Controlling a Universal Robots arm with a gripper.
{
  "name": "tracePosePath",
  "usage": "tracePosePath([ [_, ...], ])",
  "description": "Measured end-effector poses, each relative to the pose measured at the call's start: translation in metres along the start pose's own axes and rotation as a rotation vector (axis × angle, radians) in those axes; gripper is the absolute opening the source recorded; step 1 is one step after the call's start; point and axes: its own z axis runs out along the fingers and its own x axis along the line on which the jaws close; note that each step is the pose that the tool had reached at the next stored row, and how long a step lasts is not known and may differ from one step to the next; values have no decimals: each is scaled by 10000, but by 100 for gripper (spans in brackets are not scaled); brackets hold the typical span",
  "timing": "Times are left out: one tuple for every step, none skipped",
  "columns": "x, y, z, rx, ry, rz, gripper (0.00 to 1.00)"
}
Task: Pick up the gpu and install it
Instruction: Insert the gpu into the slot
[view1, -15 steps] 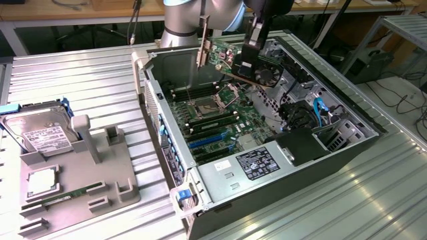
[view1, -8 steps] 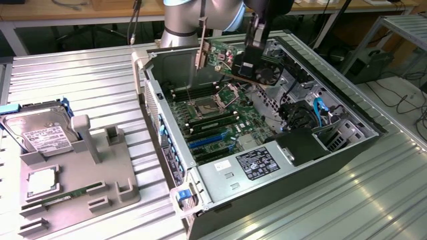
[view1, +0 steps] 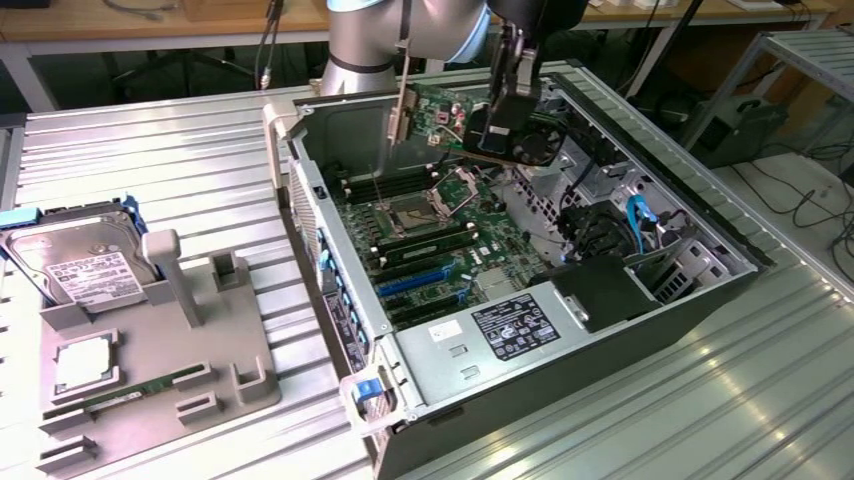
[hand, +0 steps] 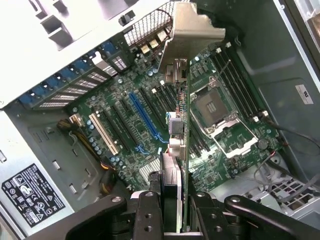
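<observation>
As the gripper (view1: 502, 138) clamps its jaws on the gpu (view1: 447, 108), the card hangs edge-down over the motherboard (view1: 441, 250) inside the open computer case (view1: 721, 300); the carry-to-slot step looks in hand. Seating it likely calls for aligning its lower edge with the blue PCIe slot (hand: 145, 117). Its bracket (hand: 192, 30) nears the rear wall, and open room remains above the slots.

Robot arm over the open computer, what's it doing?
The robot arm's fingers are clamped on the gpu, a green card with a black fan, and hold it on edge above the motherboard inside the open computer case. The card is not in a slot yet. A hard drive sits in a gray holder at the exterior view's left.
</observation>
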Motion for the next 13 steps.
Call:
tracePosePath([
  [0,0,0,-3,-3,-132,27],
  [0,0,0,-5,-4,-226,27],
  [0,0,0,-7,-7,-346,27],
  [0,0,0,-9,-9,-449,27],
  [0,0,0,-13,-11,-615,27],
  [0,0,0,-16,-15,-793,27],
  [0,0,0,-19,-17,-896,27],
  [0,0,0,-21,-19,-1017,27],
  [0,0,0,-23,-21,-1127,27],
  [0,0,0,-26,-23,-1239,27],
  [0,0,0,-28,-26,-1350,27],
  [0,0,0,-30,-27,-1454,27],
  [0,0,0,-33,-30,-1588,27],
])
